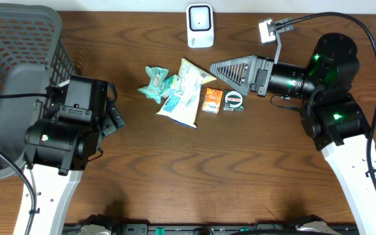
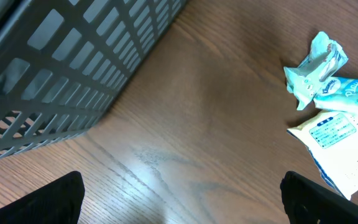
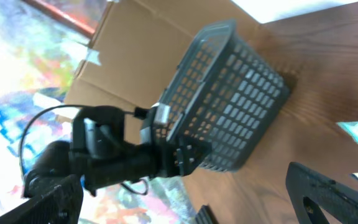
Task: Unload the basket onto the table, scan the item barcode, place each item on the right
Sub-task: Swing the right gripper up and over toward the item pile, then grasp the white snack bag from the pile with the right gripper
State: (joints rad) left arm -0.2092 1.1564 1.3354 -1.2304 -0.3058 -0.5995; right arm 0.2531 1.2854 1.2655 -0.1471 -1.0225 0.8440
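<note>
Two claws, left gripper (image 2: pixel 182 196) and right gripper (image 1: pixel 215 66), spread and empty; pick-up apparently pending. Next, likely: grasp centre-frame snack bag (image 1: pixel 185 96), present barcode to top-centre scanner (image 1: pixel 200 25).

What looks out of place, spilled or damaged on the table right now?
Nothing is spilled or broken. The teal packet is crumpled and the white bag lies askew beside it, but that looks like soft wrapping rather than damage. The scanner sits apart from the pile, towards the far edge.
</note>
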